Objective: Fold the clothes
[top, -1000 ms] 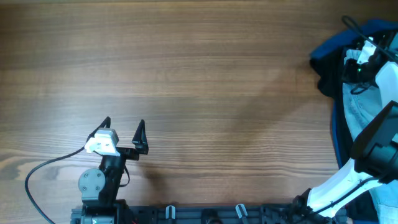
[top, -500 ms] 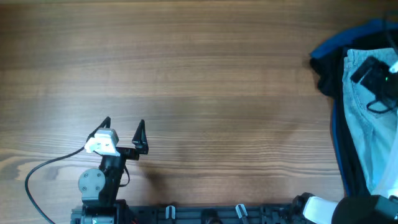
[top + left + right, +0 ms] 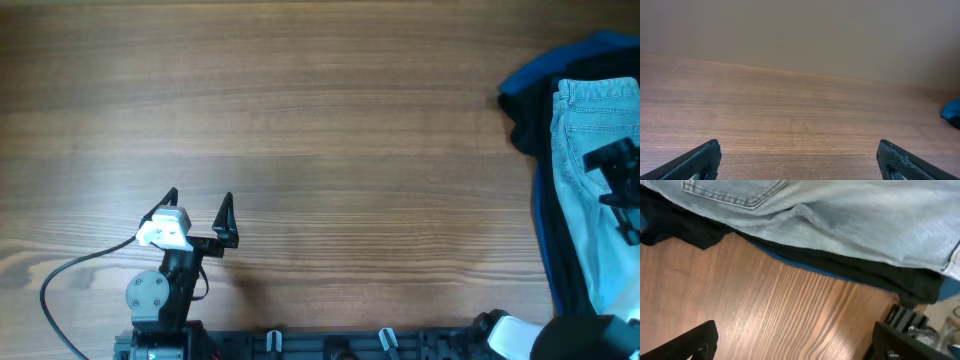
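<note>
Left gripper (image 3: 199,197) parked low on the left with jaws apart, right gripper (image 3: 620,188) spread wide over the clothes at the far right.
Left gripper holds nothing; its wrist view shows only bare wooden table (image 3: 330,120) between the fingers, while the overhead view shows a black cable (image 3: 60,280) looping beside the arm. Centre of the table is plain wood. At the right edge, the pale denim shorts (image 3: 585,215) lie flat, waistband toward the far side, on top of black fabric (image 3: 525,115) and bright-blue fabric (image 3: 535,72). Right wrist view: fingers (image 3: 695,342) wide apart, nothing gripped, shorts' pocket stitching above.
</note>
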You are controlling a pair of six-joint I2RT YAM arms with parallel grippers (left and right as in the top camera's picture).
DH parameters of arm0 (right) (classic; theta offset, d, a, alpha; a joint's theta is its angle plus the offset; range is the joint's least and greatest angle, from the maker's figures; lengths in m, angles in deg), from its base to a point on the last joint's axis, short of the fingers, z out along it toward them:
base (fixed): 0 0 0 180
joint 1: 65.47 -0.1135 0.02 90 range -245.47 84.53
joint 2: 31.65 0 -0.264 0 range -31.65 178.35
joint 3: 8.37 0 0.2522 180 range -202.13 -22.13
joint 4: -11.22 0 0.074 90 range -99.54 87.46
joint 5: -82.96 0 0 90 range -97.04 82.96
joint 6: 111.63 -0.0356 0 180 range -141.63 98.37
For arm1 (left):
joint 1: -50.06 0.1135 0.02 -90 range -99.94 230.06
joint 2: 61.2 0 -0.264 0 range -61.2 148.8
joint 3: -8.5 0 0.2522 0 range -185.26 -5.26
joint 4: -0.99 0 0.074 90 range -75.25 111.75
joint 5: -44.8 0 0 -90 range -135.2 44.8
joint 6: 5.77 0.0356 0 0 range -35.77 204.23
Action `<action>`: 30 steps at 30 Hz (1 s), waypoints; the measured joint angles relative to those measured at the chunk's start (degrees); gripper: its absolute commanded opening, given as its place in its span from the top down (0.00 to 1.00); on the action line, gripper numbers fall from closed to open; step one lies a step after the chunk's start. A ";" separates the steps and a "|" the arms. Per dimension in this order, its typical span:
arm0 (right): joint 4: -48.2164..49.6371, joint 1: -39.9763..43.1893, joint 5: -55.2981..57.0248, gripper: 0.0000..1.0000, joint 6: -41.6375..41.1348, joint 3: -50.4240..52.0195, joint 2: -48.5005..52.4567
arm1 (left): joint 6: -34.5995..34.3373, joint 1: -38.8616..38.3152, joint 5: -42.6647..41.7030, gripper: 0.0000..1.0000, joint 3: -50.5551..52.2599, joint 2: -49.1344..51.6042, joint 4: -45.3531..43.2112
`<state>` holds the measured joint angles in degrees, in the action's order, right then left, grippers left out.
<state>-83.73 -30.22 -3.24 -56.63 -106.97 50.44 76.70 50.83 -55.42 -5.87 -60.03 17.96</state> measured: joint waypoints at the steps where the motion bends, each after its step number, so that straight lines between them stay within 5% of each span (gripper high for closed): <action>1: -0.31 0.00 0.26 0.00 -1.07 0.04 -1.44 | 0.00 0.00 0.00 0.00 0.00 0.00 0.00; 10: -3.48 0.00 2.75 0.00 -2.95 0.61 -13.97 | 0.00 0.00 0.00 0.00 0.00 0.00 0.00; 22: 11.85 0.00 2.86 0.00 -5.97 25.62 -13.66 | 0.00 0.00 1.42 0.00 0.02 0.00 -1.27; 30: 14.84 0.00 1.38 0.00 -6.01 25.83 -13.66 | -4.44 0.04 -13.33 0.00 0.24 0.00 -16.11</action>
<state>-68.89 -30.22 -1.87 -62.64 -81.14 36.77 72.26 50.88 -68.76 -5.63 -60.03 1.85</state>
